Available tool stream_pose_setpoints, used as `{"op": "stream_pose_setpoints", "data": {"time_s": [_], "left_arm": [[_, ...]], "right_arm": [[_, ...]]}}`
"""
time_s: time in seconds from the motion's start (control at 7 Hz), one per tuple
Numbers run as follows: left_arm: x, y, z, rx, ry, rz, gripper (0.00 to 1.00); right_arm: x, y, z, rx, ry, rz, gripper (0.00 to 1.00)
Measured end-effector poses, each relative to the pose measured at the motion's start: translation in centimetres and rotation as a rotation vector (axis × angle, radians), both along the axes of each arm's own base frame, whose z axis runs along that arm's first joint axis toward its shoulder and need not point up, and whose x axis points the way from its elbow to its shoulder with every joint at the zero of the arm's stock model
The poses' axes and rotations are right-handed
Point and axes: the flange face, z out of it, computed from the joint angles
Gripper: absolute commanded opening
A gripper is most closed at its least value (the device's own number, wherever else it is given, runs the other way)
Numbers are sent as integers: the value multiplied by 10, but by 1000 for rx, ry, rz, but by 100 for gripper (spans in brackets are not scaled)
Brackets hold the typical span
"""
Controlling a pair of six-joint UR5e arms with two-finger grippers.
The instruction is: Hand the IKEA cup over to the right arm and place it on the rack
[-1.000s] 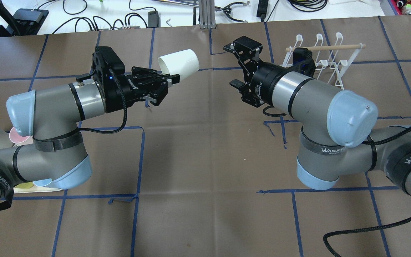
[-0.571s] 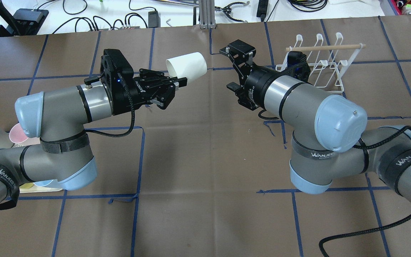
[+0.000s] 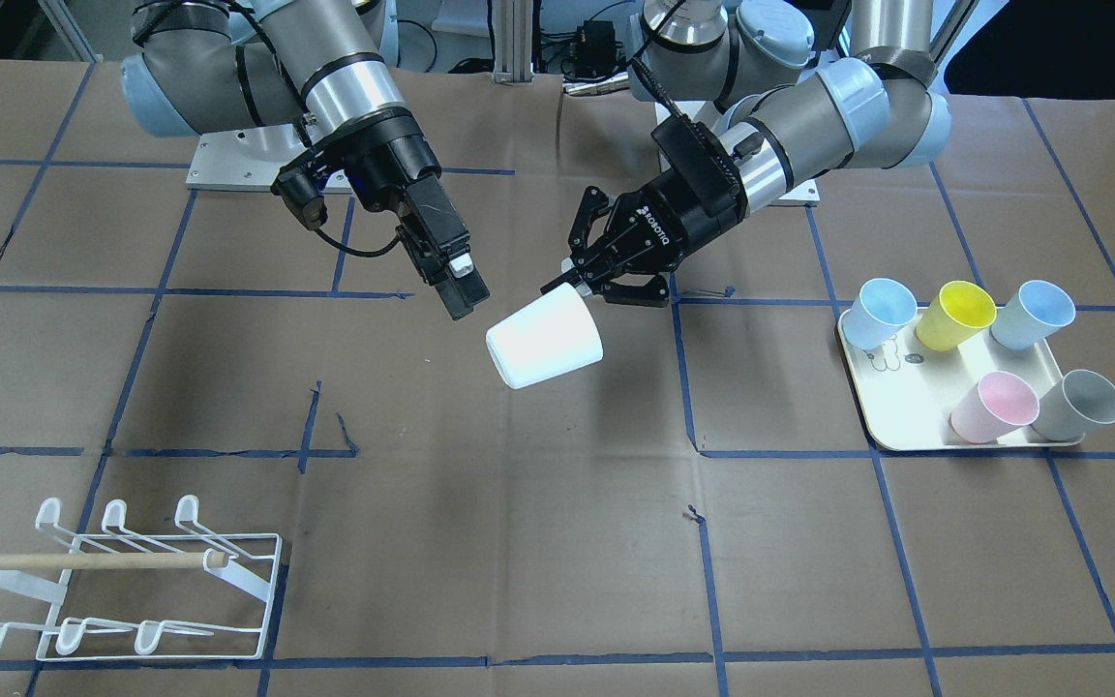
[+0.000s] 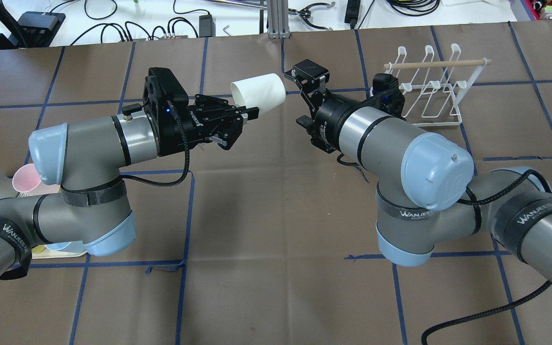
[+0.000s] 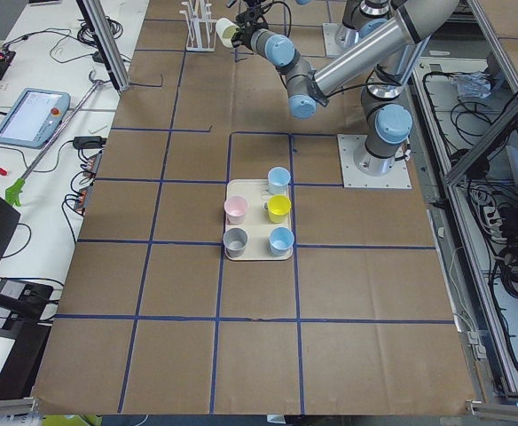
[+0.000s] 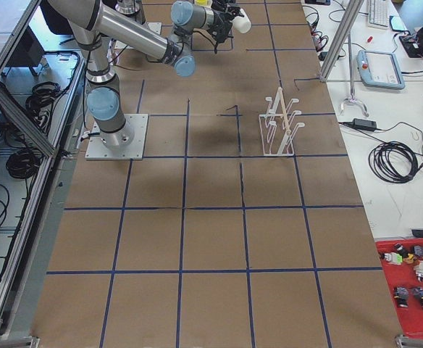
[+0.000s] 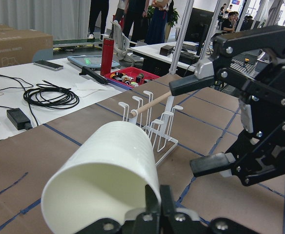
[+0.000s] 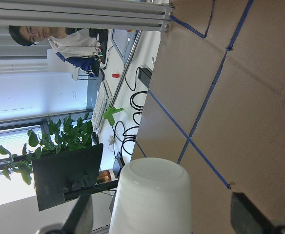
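Left gripper, seen from across the table, was clamped on the rim of a white cup, holding it on its side in the air. The right gripper hung just beside the cup, not touching. A white wire rack stood well apart at the near corner, and five coloured cups sat on a cream tray. From overhead, the cup pointed its base at the right gripper, whose jaws stood wide and empty, the base just reaching their tips. The rack stood behind that arm. From the left end, the cup was small and distant. From the right end, the cup hung well away from the rack. The left wrist camera showed the cup pinched at its rim, facing the open right gripper. The right wrist camera showed the cup base-on, centred between spread fingers. The cup appeared lifted and offered. The handover, the carry and the hanging on the rack seemed still to come. Compared with a second earlier, both arms had closed in and the gap had almost gone.
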Motion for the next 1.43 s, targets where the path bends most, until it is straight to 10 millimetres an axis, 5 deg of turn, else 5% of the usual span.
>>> {"op": "stream_pose_setpoints", "data": {"time_s": [0.71, 1.43], "left_arm": [[-1, 1, 1, -1, 0, 0, 0], [-1, 2, 3, -4, 0, -1, 0]], "right_arm": [[27, -25, -8, 45, -40, 14, 99], [34, -48, -17, 57, -43, 11, 98]]}}
